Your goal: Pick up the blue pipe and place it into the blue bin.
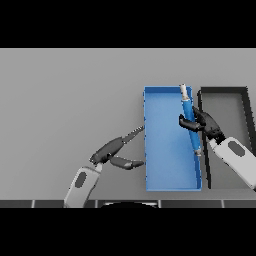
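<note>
Meanwhile, at the near left of the grey counter [60, 100], the left hand [112, 150] lay idle with its fingers straight and spread, holding nothing, its fingertips reaching almost to the left wall of the blue bin [146, 150]. To the right, the blue pipe [189, 117] hung over the bin's right side, running near to far along the right wall, its pale tip at the far end sticking out past the far rim. The right hand [202, 124] had its fingers curled around the middle of the pipe, reaching in from the right across the gap beside a dark bin [247, 100] that stood just right of the blue one. The placing step seemed to be the one in hand. To do it well, the pipe would probably need shifting leftward and nearer, so that both ends cleared the rim, then lowering flat before the fingers let go.
</note>
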Motion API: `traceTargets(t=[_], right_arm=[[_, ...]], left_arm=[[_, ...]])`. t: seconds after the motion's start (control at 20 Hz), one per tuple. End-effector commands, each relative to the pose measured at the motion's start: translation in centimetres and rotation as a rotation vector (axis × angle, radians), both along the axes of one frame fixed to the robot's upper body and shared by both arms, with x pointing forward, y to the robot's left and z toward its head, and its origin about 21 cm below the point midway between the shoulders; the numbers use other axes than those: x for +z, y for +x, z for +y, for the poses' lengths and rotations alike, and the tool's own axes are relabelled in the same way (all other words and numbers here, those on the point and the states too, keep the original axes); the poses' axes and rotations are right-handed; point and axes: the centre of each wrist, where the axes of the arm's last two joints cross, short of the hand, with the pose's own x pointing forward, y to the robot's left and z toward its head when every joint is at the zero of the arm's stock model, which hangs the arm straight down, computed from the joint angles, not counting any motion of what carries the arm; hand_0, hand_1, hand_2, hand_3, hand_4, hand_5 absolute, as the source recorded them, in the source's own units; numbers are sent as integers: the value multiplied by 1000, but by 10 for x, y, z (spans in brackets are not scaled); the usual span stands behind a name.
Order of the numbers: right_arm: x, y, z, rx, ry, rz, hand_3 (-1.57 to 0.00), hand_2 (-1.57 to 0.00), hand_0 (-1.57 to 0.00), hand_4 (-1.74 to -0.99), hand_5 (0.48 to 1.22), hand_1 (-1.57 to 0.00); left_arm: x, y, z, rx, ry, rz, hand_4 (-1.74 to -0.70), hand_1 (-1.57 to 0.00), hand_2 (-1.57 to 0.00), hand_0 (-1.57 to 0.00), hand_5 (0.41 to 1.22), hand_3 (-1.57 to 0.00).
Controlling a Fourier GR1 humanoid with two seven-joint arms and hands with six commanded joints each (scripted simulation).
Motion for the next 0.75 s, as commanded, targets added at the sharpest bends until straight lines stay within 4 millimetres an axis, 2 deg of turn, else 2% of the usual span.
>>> traceTargets(t=[0.0, 0.15, 0.3, 0.45, 0.7], right_arm=[[-1, 0, 0, 9, -15, 11, -34, -58, -63, -1056, 817, -58], [-5, -1, 1, 22, -51, 36, -17, -29, -32, -1038, 734, -29], [-5, 1, 2, 30, -73, 47, -8, -14, -16, -1030, 682, -14], [-3, 1, 5, 40, -85, 49, -4, -7, -8, -1022, 665, -7], [-4, 4, 7, 52, -90, 59, -3, -5, -6, -1022, 643, -5]], left_arm=[[0, 1, 0, 2, 2, 3, -885, 1, 1, 1, 427, 1], [-2, -2, 1, -8, -3, -5, -887, 1, 1, 1, 429, 1], [-2, -2, 2, -4, -4, -14, -888, 1, 1, 1, 429, 1], [-3, 0, 1, 6, 7, 0, -886, 1, 1, 1, 431, 1], [11, 7, -11, -8, 3, -11, -885, 1, 1, 1, 431, 1]])
